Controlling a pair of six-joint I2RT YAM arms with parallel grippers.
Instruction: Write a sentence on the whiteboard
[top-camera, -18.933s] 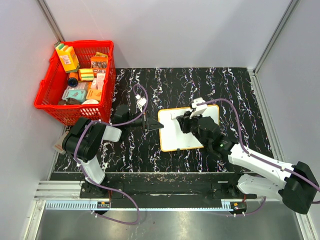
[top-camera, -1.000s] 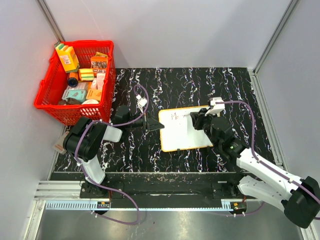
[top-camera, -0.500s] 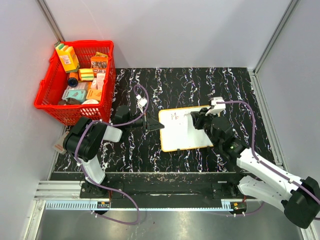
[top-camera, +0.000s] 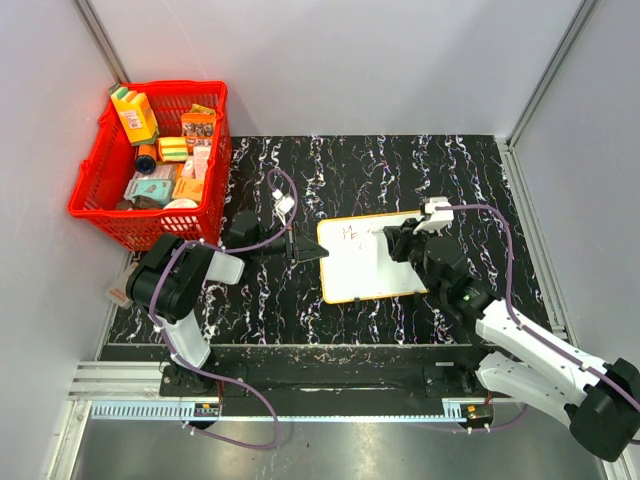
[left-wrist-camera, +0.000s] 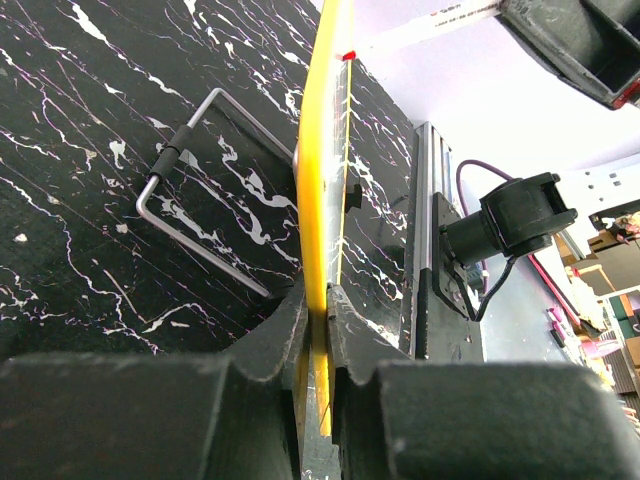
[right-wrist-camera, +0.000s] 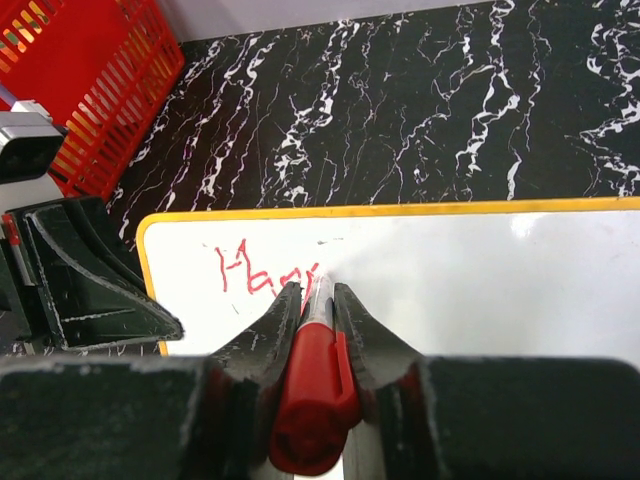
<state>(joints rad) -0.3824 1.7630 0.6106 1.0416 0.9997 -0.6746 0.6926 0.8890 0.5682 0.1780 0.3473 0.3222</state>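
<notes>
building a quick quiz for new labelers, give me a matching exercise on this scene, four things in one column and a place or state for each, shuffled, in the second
Column one
1. left pincer
2. right pincer
3. red basket
4. sentence

Column two
A. a few red letters at the far left corner of the whiteboard
B. shut on the red marker
C. far left, full of packages
D. shut on the whiteboard's edge

Pairs: 1-D, 2-B, 3-C, 4-A
</notes>
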